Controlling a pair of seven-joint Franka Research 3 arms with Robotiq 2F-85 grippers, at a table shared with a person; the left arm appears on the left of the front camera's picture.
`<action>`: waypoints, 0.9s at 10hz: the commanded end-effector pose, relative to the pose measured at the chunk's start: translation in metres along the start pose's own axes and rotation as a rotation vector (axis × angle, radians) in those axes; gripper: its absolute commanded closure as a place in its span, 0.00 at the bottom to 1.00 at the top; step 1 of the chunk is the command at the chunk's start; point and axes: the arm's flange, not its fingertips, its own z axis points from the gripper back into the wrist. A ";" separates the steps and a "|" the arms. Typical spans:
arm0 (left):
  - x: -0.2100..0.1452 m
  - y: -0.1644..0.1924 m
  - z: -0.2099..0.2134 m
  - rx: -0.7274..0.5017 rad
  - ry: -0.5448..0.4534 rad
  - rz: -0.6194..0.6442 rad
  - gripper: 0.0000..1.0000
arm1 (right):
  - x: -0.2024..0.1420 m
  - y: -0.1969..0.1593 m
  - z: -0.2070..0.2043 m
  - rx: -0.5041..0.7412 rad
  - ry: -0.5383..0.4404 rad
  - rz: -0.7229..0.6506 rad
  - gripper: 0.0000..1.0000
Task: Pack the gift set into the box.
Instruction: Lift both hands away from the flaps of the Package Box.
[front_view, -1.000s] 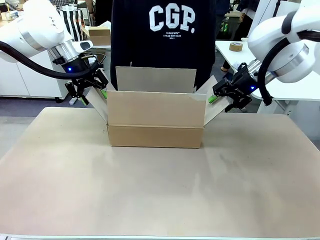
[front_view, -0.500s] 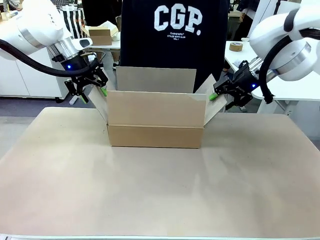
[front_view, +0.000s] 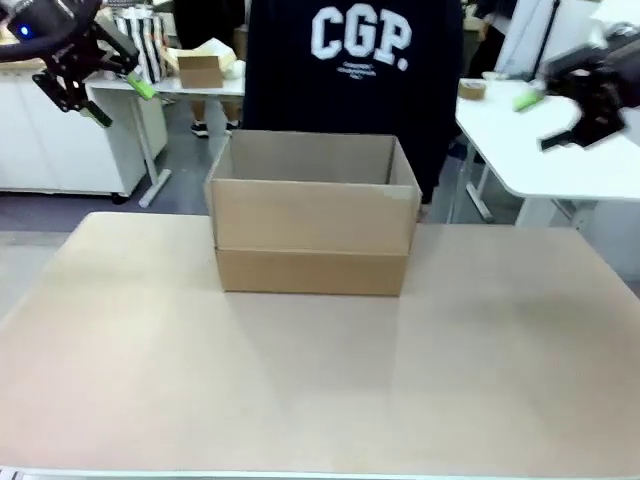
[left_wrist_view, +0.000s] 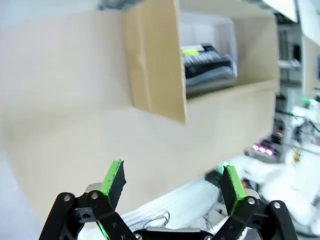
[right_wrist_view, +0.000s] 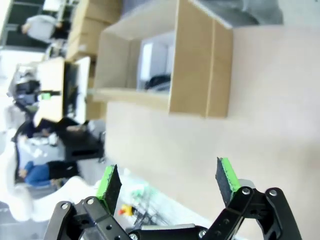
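Note:
The box (front_view: 310, 215) stands at the table's middle, its four flaps roughly upright. Looking in from the side, the left wrist view shows the box (left_wrist_view: 155, 65) holding a white pack and a dark pack with a green label (left_wrist_view: 207, 65), the gift set. The right wrist view also looks into the box (right_wrist_view: 200, 70), where a white pack (right_wrist_view: 154, 56) lies beside something dark. My left gripper (front_view: 122, 102) hangs open, high and well to the left of the box, and holds nothing (left_wrist_view: 172, 180). My right gripper (front_view: 545, 120) is open, high at the right, also holding nothing (right_wrist_view: 167, 182).
A person in a dark printed sweatshirt (front_view: 355, 60) stands right behind the box. A small brown carton (front_view: 200, 70) sits on a back table at left. A tape roll (front_view: 472, 90) lies on the white table (front_view: 530, 160) at right. The tabletop (front_view: 320, 380) in front is bare.
Both grippers have let go of the side flaps and risen up and outward. The side flaps now stand upright instead of leaning out.

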 end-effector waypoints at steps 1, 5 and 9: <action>-0.050 0.028 0.006 -0.213 0.060 -0.123 0.00 | -0.032 -0.025 0.016 0.055 0.086 -0.009 0.00; -0.085 0.083 -0.009 -0.610 -0.124 -0.150 0.00 | -0.062 -0.086 0.037 0.423 0.113 -0.063 0.00; -0.092 0.076 0.004 -0.489 -0.084 -0.129 0.00 | -0.074 -0.069 0.037 0.310 0.125 -0.041 0.00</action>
